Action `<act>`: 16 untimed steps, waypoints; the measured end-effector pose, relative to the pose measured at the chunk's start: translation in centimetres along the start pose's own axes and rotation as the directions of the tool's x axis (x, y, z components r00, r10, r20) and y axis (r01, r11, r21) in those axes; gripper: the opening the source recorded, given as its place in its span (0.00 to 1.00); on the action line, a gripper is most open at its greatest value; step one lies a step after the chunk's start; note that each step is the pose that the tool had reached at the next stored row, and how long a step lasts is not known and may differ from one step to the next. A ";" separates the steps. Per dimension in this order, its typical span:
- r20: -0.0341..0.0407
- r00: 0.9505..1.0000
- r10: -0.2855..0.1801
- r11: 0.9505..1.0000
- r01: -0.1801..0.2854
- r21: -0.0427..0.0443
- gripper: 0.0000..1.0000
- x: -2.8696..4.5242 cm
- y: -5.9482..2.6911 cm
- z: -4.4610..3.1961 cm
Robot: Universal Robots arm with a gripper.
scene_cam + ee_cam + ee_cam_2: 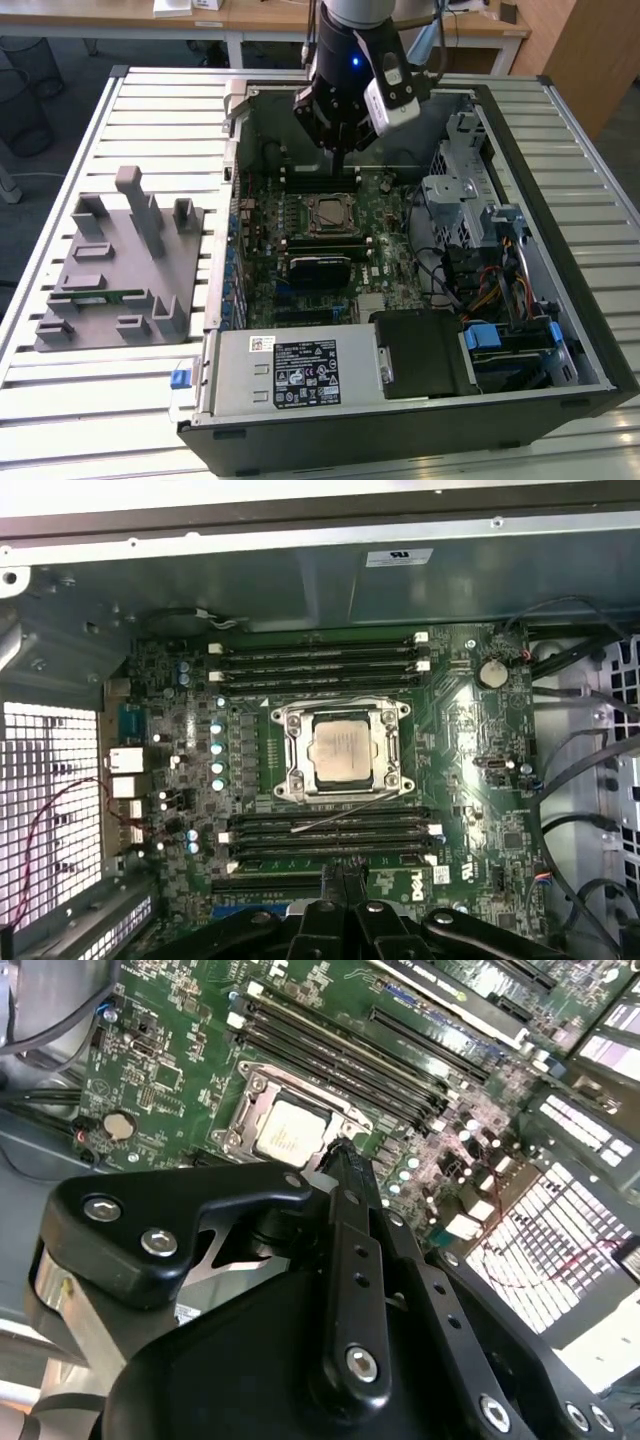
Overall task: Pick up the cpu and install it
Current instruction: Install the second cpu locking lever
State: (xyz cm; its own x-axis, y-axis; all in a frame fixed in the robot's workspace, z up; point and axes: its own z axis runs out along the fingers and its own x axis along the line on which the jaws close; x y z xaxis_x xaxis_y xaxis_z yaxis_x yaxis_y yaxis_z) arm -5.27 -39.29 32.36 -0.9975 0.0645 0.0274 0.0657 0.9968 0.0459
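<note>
One arm works over an open computer case. Going from the exterior view's left to its right: a grey fixture tray (118,265) lies on the slatted table (60,395) beside the case; then comes the case (400,425) with its green motherboard (372,225); drive cages and bundled cables (480,280) fill the far right.

The gripper (338,150) hangs above the upper part of the motherboard, just past the socket toward the back wall of the case. Its two fingers (352,1220) are pressed together with nothing between them, as the second wrist view shows plainly.

The cpu (338,751) already sits in the socket frame (290,752), in the middle of the board between two banks of memory slots (320,660). It lies below the fingertips and slightly forward of them, clear of any contact. It is square, so no long axis matters; its edges run parallel to the socket frame. Its top is pale silver metal with a faint dull sheen and a darker thin rim, lying flat and apparently level in the socket.

A thin metal lever (345,813) crosses the lower memory slots near the socket frame.
</note>
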 end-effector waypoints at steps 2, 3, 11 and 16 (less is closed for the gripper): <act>0.000 1.000 0.000 1.000 0.000 0.000 0.11 -0.03 0.03 0.36; 0.000 1.000 0.000 1.000 0.000 0.000 0.11 -0.05 0.04 0.54; 0.000 1.000 -0.001 1.000 0.001 0.000 0.11 -0.38 -0.01 2.17; -0.010 1.000 0.000 1.000 0.000 0.001 0.11 -0.85 0.00 2.49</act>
State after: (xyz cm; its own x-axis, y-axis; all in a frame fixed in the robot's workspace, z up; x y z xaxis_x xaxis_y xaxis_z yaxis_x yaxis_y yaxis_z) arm -4.48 -39.23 29.85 -0.9972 0.0640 0.0377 0.0657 0.9968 0.0453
